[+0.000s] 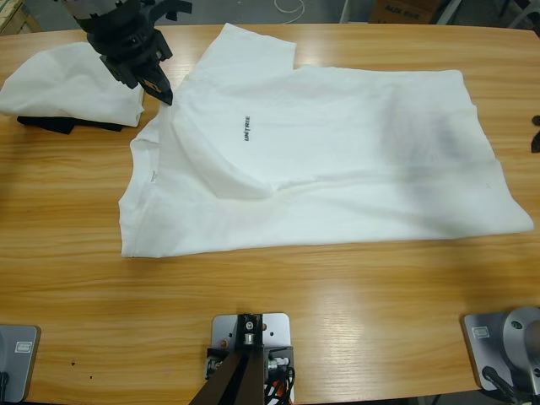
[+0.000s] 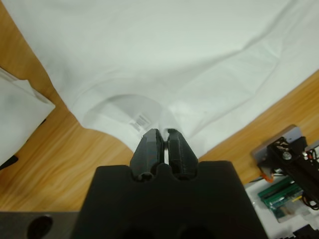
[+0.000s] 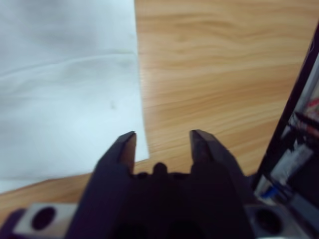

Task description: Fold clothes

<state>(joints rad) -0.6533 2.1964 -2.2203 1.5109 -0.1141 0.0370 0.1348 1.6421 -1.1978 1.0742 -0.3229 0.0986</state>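
A white T-shirt (image 1: 321, 152) with small black chest lettering lies spread across the middle of the table, collar to the left. My left gripper (image 1: 166, 94) comes in from the top left and meets the shirt's shoulder edge beside the collar. In the left wrist view its jaws (image 2: 164, 135) are pressed together on a raised ridge of cloth just past the neck label (image 2: 142, 121). My right gripper (image 3: 160, 142) is open, hovering over the shirt's corner (image 3: 65, 114) and the bare wood; only a black tip (image 1: 535, 135) shows at the high view's right edge.
A folded white garment (image 1: 72, 84) sits at the back left on something black (image 1: 59, 125), close to my left gripper. Bare wooden table (image 1: 278, 287) runs along the front, below the shirt.
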